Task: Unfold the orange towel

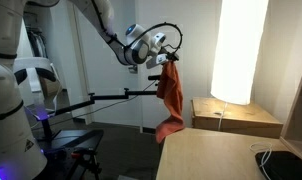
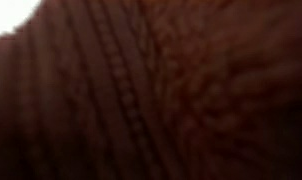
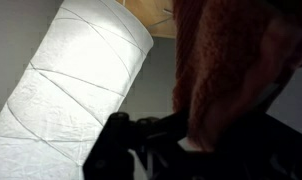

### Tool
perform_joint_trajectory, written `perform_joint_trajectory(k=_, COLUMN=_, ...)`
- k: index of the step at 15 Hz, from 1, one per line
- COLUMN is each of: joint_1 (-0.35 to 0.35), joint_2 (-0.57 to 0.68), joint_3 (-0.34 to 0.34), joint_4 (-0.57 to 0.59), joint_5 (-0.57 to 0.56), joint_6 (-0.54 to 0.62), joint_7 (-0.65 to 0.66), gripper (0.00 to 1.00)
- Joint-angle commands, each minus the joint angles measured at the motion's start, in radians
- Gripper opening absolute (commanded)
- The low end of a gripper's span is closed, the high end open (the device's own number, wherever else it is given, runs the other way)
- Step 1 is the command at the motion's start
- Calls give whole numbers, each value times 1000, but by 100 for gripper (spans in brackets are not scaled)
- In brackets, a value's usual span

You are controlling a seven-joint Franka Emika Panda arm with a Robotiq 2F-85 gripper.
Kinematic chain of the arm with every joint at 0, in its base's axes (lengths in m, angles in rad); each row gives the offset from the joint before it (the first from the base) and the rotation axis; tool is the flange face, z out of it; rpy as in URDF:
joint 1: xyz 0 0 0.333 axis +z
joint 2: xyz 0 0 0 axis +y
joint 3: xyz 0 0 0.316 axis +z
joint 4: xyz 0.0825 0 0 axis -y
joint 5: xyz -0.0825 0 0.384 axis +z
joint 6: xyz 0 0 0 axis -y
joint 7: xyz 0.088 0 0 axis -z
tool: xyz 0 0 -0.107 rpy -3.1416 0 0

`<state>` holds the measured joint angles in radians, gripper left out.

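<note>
One arm (image 1: 101, 22) is what you have working here, and in an exterior view it comes in from the upper left, its last links sloping down and to the right so that the wrist lies nearly level, high above the table (image 1: 216, 155). Your gripper (image 1: 165, 60) points out to the right and slightly down, and its fingers are pinched together on the top edge of the orange towel (image 1: 171, 100), which hangs freely from them in the air. The towel's long axis runs straight up and down: its top is gathered narrow at the fingers, the cloth widens a little through the middle, and the rumpled lower end curls toward the left near the table's far left corner. You cannot tell from here whether that end touches the tabletop. It is still bunched in folds, not spread flat. To its right, well apart from it, a wooden box (image 1: 236, 118) sits at the back of the table under a bright white lamp (image 1: 239, 45), and a white cable (image 1: 281, 160) lies at the right edge. In the wrist view the towel (image 3: 226, 65) fills the upper right and runs down into the dark gripper body, while the lamp (image 3: 81, 95) slants across the left. A blurred, dark reddish, ribbed surface fills the remaining exterior view; you cannot tell what it is.
</note>
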<state>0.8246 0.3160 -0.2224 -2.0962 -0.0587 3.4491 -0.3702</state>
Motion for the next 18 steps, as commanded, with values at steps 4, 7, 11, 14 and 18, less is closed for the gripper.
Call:
perform_joint_trajectory(k=4, joint_1=56, joint_2=-10, joint_3=-35, joint_4=48, joint_5=6, joint_6=-11, joint_7=-28, gripper=0)
perform_joint_trajectory(k=7, joint_1=68, joint_2=-10, joint_3=-46, joint_4=55, joint_5=8, joint_6=-7, joint_7=-24, gripper=0)
perform_joint_trajectory(k=11, joint_1=53, joint_2=-1, joint_3=-34, joint_4=45, joint_5=0, joint_6=0, joint_7=0, gripper=0)
perform_joint_trajectory(k=14, joint_1=53, joint_2=-1, joint_3=-35, joint_4=45, joint_5=0, joint_6=0, joint_7=0, gripper=0)
perform_joint_trajectory(k=18, joint_1=53, joint_2=-1, joint_3=-35, joint_4=45, joint_5=0, joint_6=0, joint_7=0, gripper=0)
